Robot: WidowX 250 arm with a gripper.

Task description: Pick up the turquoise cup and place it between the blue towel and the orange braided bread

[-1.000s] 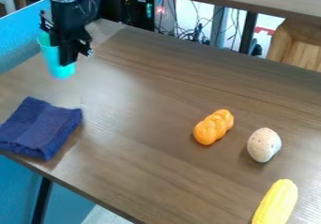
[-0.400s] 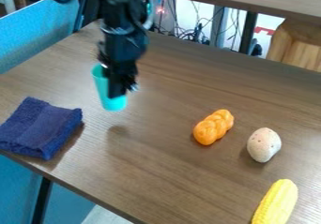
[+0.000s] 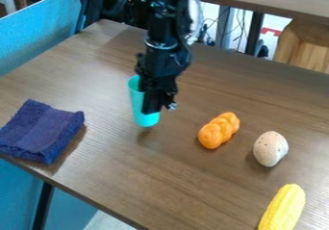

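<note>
Carrying the turquoise cup (image 3: pixel 137 101) above the table (image 3: pixel 116 176) from its upper-left end toward the orange braided piece (image 3: pixel 219 130), I keep my gripper (image 3: pixel 158 108) closed on it, placement apparently still ahead.

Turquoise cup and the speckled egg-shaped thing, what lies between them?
In the camera view, an orange braided piece lies between the turquoise cup and the speckled egg-shaped thing.
</note>
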